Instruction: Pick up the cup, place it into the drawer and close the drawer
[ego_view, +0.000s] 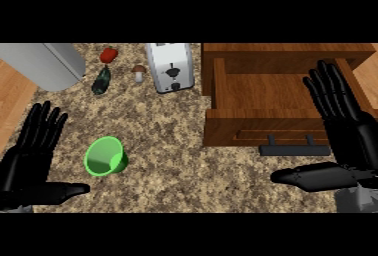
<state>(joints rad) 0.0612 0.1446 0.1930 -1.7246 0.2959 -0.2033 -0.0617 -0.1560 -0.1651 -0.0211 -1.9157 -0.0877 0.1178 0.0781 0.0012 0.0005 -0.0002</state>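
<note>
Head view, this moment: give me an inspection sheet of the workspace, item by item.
Surface: speckled stone counter.
Job's things: green cup on its side, mouth toward the camera, untouched; wooden drawer pulled open, nothing seen inside, dark handle at front.
Clutter: toaster, red pepper, dark green vegetable, mushroom, grey appliance at top left.
Hands: left hand open, beside the cup; right hand open, fingers over the drawer's right side.
Cables: nothing seen.
Surroundings: wood floor at left.

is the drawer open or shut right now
Open. The drawer is pulled out from the wooden cabinet, its bare wooden inside showing from above, with the dark handle at its front. The green cup is not in it.
</note>
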